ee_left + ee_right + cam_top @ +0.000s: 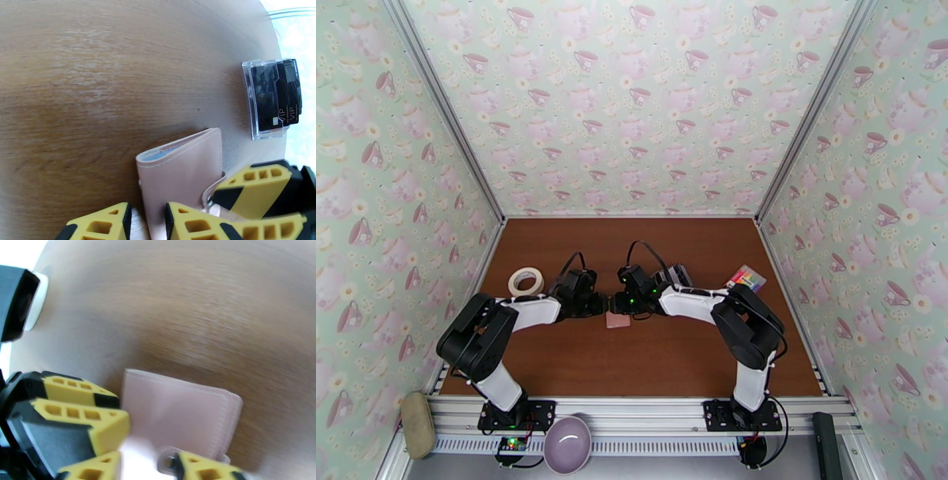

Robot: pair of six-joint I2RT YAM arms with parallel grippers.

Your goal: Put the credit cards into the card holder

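One card holder [181, 173] clamped in left tool [147, 216], right tool [149, 459] apart, left wrist sees credit cards [278, 94]

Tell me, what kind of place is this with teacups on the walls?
Probably a robot test booth: teacup-patterned wallpaper panels in metal frames box in a brown wooden table, and two white-and-black robot arms are bolted to a silver metal rail at its near edge.

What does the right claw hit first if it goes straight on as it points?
The card holder, lying just ahead of the right claw; blur hides the gap, but contact looks near-immediate.
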